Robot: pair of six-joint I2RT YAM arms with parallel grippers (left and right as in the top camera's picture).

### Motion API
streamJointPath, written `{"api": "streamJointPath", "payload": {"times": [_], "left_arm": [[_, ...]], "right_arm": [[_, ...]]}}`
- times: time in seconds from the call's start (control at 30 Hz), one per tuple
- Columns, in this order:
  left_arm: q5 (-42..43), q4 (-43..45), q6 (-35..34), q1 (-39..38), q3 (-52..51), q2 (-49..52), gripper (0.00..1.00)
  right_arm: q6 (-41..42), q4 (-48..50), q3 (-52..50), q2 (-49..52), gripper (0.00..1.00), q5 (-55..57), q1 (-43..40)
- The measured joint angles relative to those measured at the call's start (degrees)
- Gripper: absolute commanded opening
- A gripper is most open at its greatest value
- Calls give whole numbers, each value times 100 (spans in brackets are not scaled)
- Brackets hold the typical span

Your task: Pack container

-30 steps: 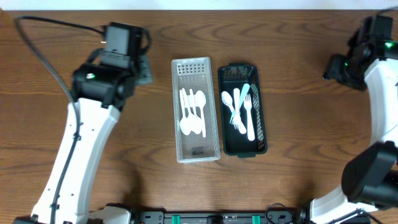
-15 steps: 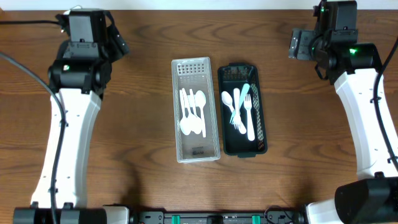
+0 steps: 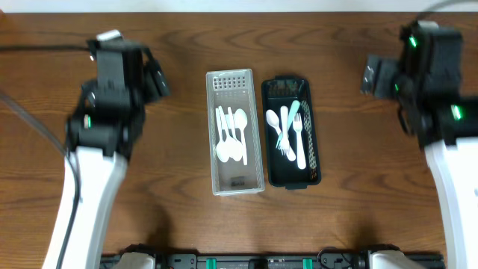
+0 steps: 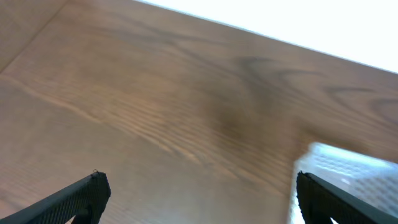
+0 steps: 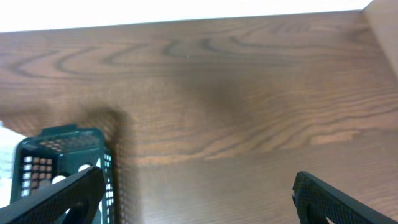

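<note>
Prob. retreat step: left gripper (image 4: 199, 193), right gripper (image 5: 199, 186) wide open, empty. Next: draw both arms back to rest.

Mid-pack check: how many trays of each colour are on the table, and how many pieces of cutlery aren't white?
White tray: 1
Black tray: 1
Light blue utensil, lying in the black tray: 1
Total: 3
</note>
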Motion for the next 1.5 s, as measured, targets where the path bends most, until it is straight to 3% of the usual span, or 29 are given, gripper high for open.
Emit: {"api": "streamJointPath", "payload": {"times": [0.43, 0.6, 0.73, 1.5], "left_arm": [[-42, 688, 780, -1029, -3259, -2966, 98], [-44, 444, 1259, -1119, -3814, -4343, 98], [-52, 234, 1401, -1119, -3995, -5014, 98], [-61, 234, 1506, -1119, -4004, -5165, 98]], "right_arm": [[297, -127, -2778, -3069, 99, 22, 0], [332, -481, -3265, -3832, 99, 201, 0], [348, -885, -3541, -3882, 99, 306, 0], [348, -942, -3654, -3864, 99, 339, 0]]}}
